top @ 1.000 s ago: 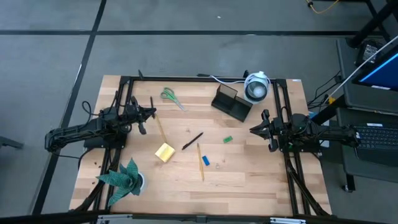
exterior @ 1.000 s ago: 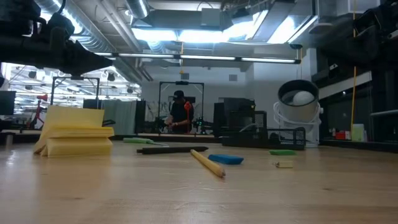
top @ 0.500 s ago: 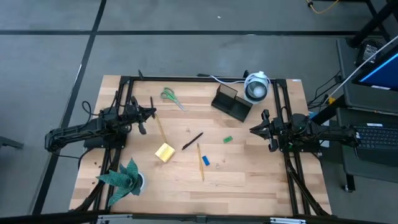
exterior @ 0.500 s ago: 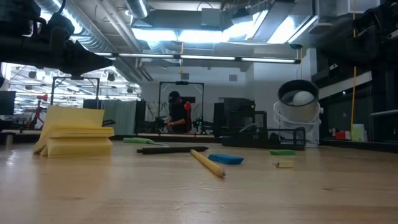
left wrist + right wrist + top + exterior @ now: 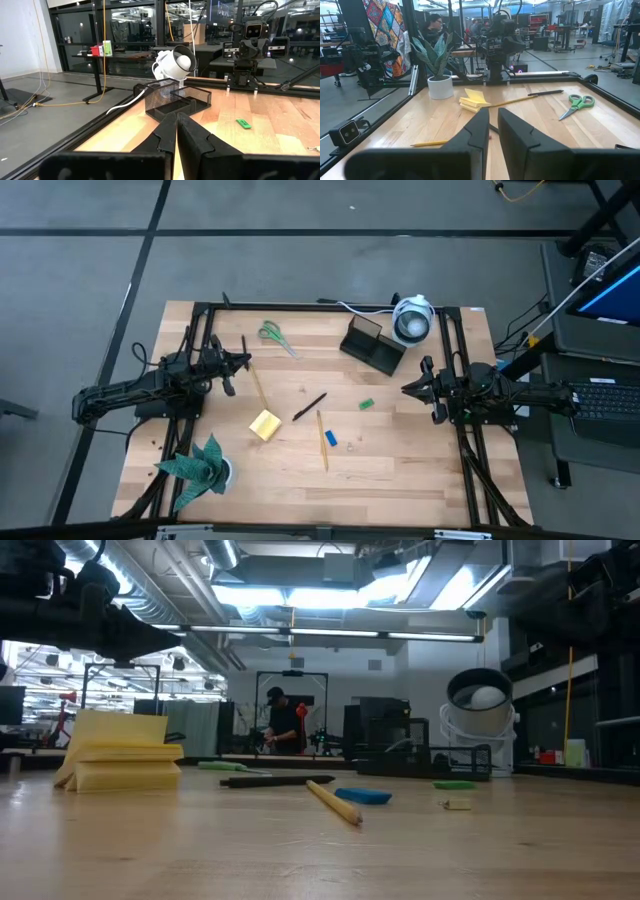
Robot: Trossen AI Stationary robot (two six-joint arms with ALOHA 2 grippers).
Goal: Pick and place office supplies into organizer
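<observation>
The office supplies lie flat on the wooden table between the arms. They are green-handled scissors [image 5: 272,335], a yellow sticky-note pad [image 5: 265,424], two black pens [image 5: 309,406], two yellow pencils [image 5: 257,383] [image 5: 322,438], a blue block [image 5: 331,438] and a green piece [image 5: 366,404]. The black organizer [image 5: 373,343] stands at the far middle. My left gripper [image 5: 243,362] hovers shut over the table's left side, pointing level. My right gripper [image 5: 405,389] hovers over the right side with its fingers a narrow slit apart [image 5: 493,111]. Neither has anything between its fingers.
A round white lamp with a white cable stands just right of the organizer. A green paper plant in a white pot [image 5: 205,465] is at the near left corner. Black frame rails run along both sides. A person stands far behind the table [image 5: 280,720].
</observation>
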